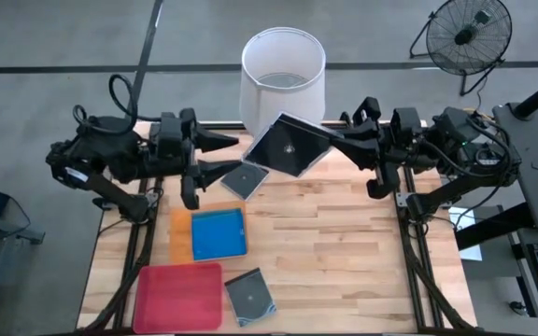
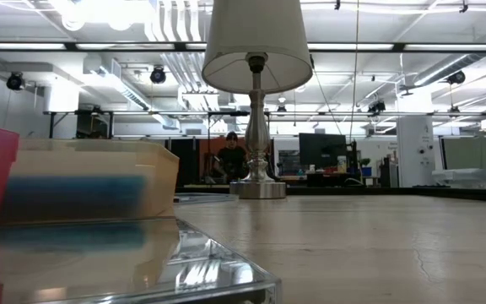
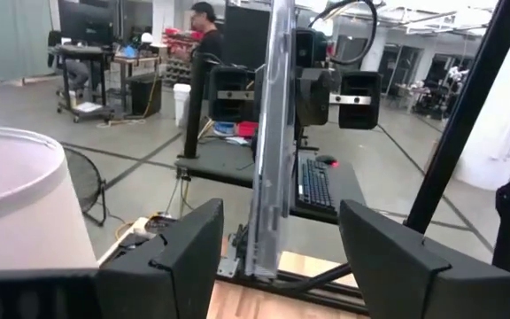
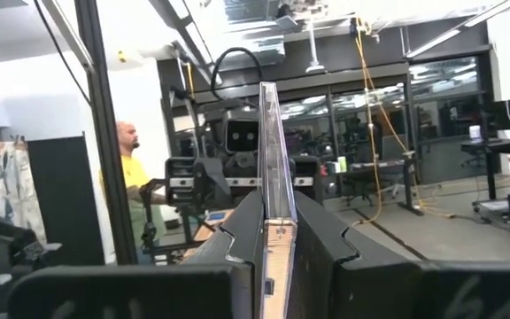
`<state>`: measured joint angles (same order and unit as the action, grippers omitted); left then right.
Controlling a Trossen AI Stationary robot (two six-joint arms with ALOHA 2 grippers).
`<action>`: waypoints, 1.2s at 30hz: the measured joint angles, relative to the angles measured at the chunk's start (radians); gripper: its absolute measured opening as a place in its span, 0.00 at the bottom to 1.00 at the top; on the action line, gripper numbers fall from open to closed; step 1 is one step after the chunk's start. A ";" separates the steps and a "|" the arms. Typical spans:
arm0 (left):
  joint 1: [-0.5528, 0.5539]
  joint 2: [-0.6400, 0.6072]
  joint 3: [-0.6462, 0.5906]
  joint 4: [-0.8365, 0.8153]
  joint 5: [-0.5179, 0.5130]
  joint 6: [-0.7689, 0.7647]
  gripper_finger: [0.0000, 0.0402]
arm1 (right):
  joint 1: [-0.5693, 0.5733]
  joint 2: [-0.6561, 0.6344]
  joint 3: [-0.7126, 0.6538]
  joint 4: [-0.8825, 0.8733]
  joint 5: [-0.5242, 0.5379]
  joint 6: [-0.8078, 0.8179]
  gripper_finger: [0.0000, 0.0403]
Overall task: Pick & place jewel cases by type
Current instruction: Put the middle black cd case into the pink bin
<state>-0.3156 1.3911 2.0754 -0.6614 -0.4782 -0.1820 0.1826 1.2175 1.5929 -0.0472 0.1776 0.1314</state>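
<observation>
My right gripper (image 1: pixel 332 140) is shut on a dark grey-transparent jewel case (image 1: pixel 288 145) held in the air over the table's far middle. The case shows edge-on in both wrist views (image 3: pixel 268 177) (image 4: pixel 268 142). My left gripper (image 1: pixel 236 155) is open, and its fingers stand on either side of the case's left end (image 3: pixel 264 257) without touching it. A second dark case (image 1: pixel 246 180) lies flat on the table below the left gripper. A third dark case (image 1: pixel 250 297) lies near the front edge. A blue case (image 1: pixel 219 233) lies in the orange tray (image 1: pixel 180 238). My right gripper pinches the dark case's right end (image 4: pixel 268 213) between its two fingers, one on each flat face. The fingers come level from the table's right. The case stands on edge, lifted clear of the table.
A white lamp (image 1: pixel 283 70) stands at the far edge, right behind the held case. A magenta-pink tray (image 1: pixel 180 297) sits at the front left, next to the orange tray. The table's right half is bare wood (image 1: pixel 362 243). People show in the room beyond.
</observation>
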 joint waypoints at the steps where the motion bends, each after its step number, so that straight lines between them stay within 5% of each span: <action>1: 0.001 0.000 0.001 -0.002 0.000 0.006 0.52 | 0.001 0.000 0.000 -0.001 -0.001 0.000 0.08; 36: 0.039 0.082 0.034 -0.087 0.121 -0.114 0.52 | 0.000 0.004 0.000 -0.009 -0.033 0.027 0.08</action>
<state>-0.2768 1.4732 2.1098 -0.7481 -0.3573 -0.2959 0.1829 1.2213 1.5932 -0.0562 0.1444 0.1581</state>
